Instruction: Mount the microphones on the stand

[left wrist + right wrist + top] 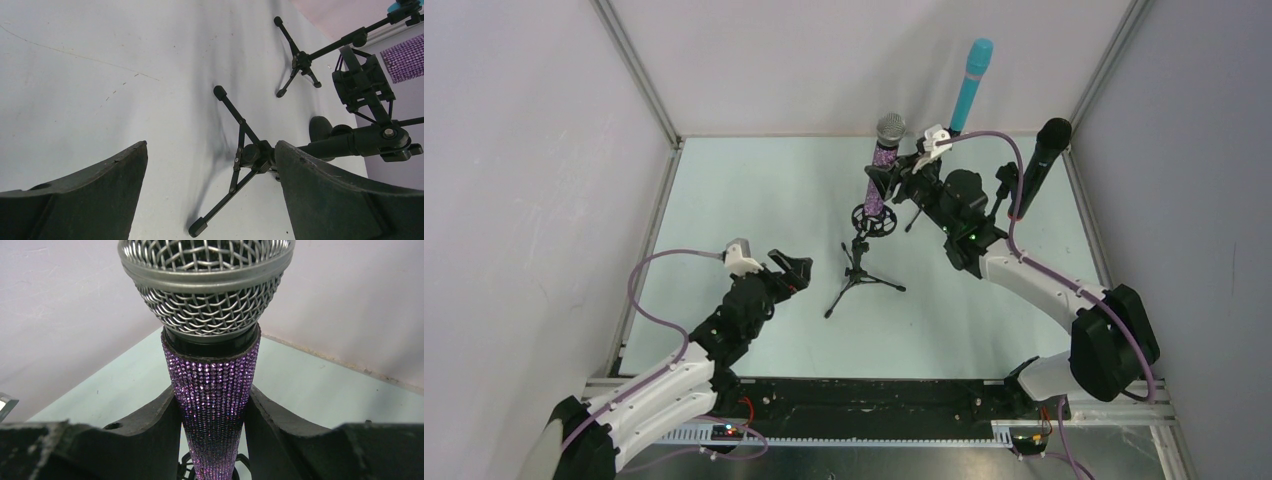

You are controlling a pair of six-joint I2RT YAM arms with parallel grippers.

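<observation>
My right gripper (pixel 886 183) is shut on the purple glitter microphone (pixel 885 158), held upright with its silver mesh head on top. Its lower end sits in the black ring mount (pixel 874 220) of the middle tripod stand (pixel 861 277). In the right wrist view both fingers (pixel 165 415) press the glitter body (pixel 212 370). The cyan-blue microphone (pixel 970 85) stands upright at the back, its stand hidden behind the right arm. The black microphone (pixel 1041 163) stands upright at the right. My left gripper (pixel 792 270) is open and empty, left of the tripod (pixel 245 150).
White walls with metal frame posts enclose the pale table (pixel 754 190). A second tripod base (pixel 296 62) shows behind the middle one in the left wrist view. The purple cable of the right arm (pixel 1014 160) loops near the black microphone.
</observation>
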